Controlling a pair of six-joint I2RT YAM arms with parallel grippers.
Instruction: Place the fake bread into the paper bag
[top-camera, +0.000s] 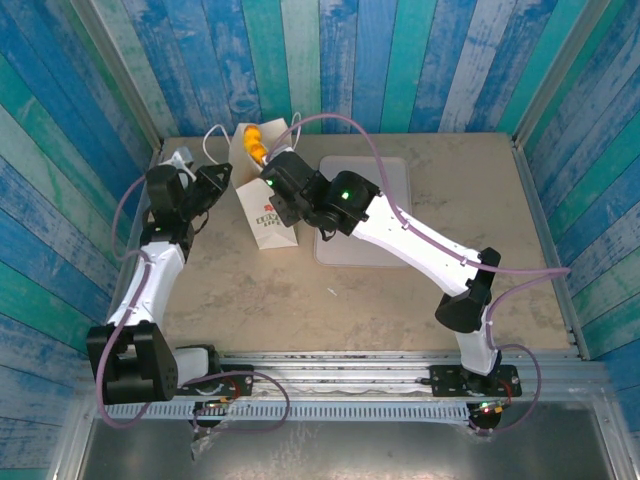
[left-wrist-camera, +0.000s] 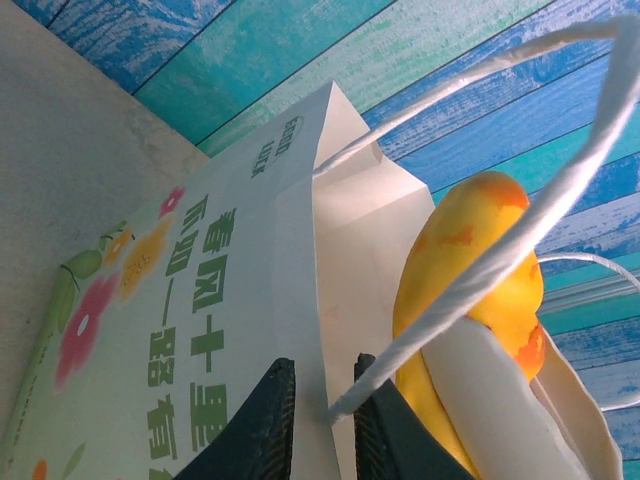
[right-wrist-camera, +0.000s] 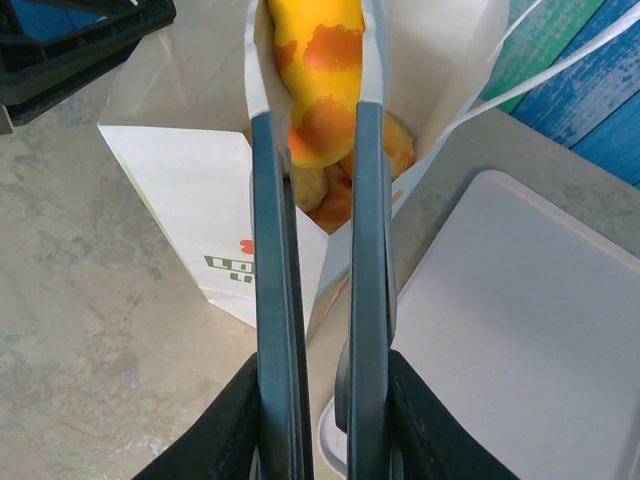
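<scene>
I fear the glossy orange toy bread (right-wrist-camera: 320, 50) snags the tall white paper bag (left-wrist-camera: 250, 300) by its cord handle (left-wrist-camera: 480, 270): right gripper (right-wrist-camera: 322, 400) clamps thin metal tongs (right-wrist-camera: 272, 250), left gripper (left-wrist-camera: 325, 425) pinches the bag's rim

Top camera overhead, looking down; wrist cameras close, both facing paper bag (right-wrist-camera: 190, 200).

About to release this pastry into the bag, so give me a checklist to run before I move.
1. Tongs pinching the fake bread: ok.
2. Bread at the paper bag mouth: ok.
3. Right tool shut on the tongs: ok.
4. Left tool clamped on the bag rim: cannot tell; the rim sits between its fingers.
5. Room inside: cannot tell; other pastries lie in the bag.
</scene>
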